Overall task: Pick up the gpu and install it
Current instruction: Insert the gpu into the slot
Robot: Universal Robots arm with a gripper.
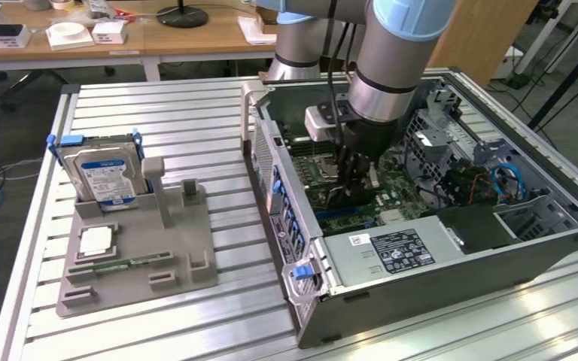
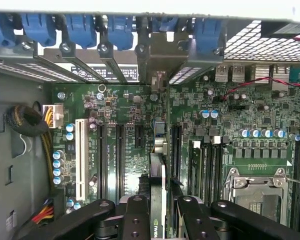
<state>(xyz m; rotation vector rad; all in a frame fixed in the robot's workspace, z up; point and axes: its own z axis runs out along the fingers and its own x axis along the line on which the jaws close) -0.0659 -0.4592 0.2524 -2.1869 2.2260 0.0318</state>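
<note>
In the exterior view the gripper (image 1: 352, 184) reaches down inside the open computer case (image 1: 450, 271), while the grey holder (image 1: 184, 252) beside it carries the hard drive (image 1: 108, 180) and memory stick (image 1: 129, 265). In the wrist view its jaws are clamped on the gpu (image 2: 158, 175), which is held edge-on over the motherboard (image 2: 230, 115), apparently so the card's lower edge lines up with an expansion slot (image 2: 176, 145).
</note>
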